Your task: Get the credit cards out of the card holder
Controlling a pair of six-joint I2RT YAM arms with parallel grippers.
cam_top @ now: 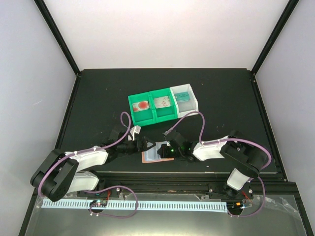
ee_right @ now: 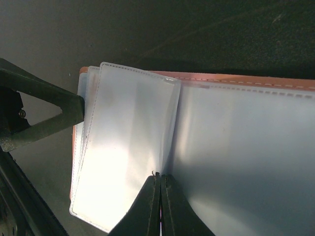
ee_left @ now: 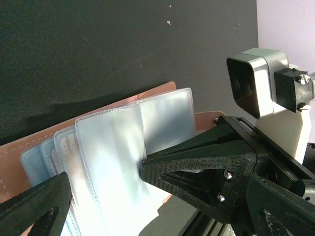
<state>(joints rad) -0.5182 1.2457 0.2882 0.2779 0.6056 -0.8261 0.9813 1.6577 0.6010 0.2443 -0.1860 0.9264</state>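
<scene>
The card holder (cam_top: 150,157) lies open on the black table between my two grippers, salmon border outward and pale blue pockets fanned. In the left wrist view the pockets (ee_left: 113,147) look see-through, and no card shows in them. My left gripper (ee_left: 104,174) is open and straddles the fanned pockets, one fingertip (ee_left: 147,164) touching a pocket. My right gripper (ee_right: 160,176) is shut, its tips at the crease between a lifted pocket (ee_right: 128,137) and the flat ones. Three credit cards lie in the trays at the back: red-marked (cam_top: 141,104), white (cam_top: 162,102), teal (cam_top: 183,97).
Two green trays (cam_top: 147,115) and a white tray (cam_top: 195,101) stand side by side behind the holder. The table's front rail (cam_top: 162,172) runs just in front of the holder. Purple cables loop over both arms.
</scene>
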